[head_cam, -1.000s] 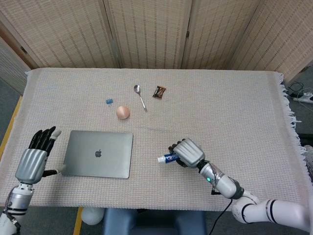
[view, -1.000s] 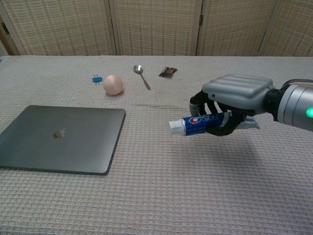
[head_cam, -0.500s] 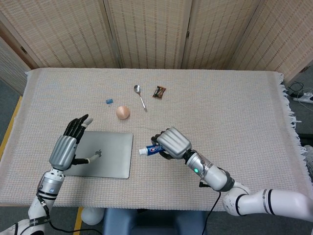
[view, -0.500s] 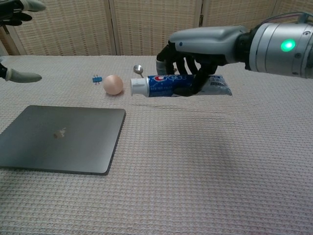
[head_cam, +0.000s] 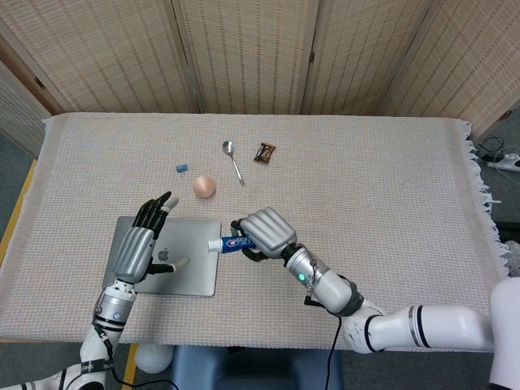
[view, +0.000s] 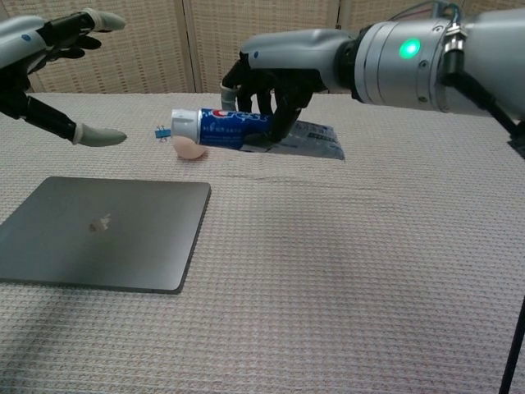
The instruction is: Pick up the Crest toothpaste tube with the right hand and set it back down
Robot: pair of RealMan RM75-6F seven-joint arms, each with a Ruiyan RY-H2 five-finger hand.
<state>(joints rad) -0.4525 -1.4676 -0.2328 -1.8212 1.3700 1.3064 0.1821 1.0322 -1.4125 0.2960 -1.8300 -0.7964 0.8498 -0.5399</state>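
My right hand (head_cam: 264, 231) (view: 275, 78) grips the blue and white Crest toothpaste tube (view: 246, 133) (head_cam: 230, 243) and holds it high above the table, lying level with its white cap pointing left. The tube hangs near the right edge of the grey laptop (head_cam: 191, 264) (view: 98, 234). My left hand (head_cam: 140, 250) (view: 49, 66) floats above the laptop with its fingers spread and nothing in it.
A closed grey laptop lies at the front left. Behind it are an egg (head_cam: 204, 187) (view: 188, 148), a blue binder clip (head_cam: 182, 168) (view: 161, 131), a spoon (head_cam: 234, 161) and a small brown packet (head_cam: 264, 152). A folding screen stands behind the table.
My right hand has risen and carried the tube to the left, toward the laptop. My left hand has lifted and moved right, from beside the laptop to above it.
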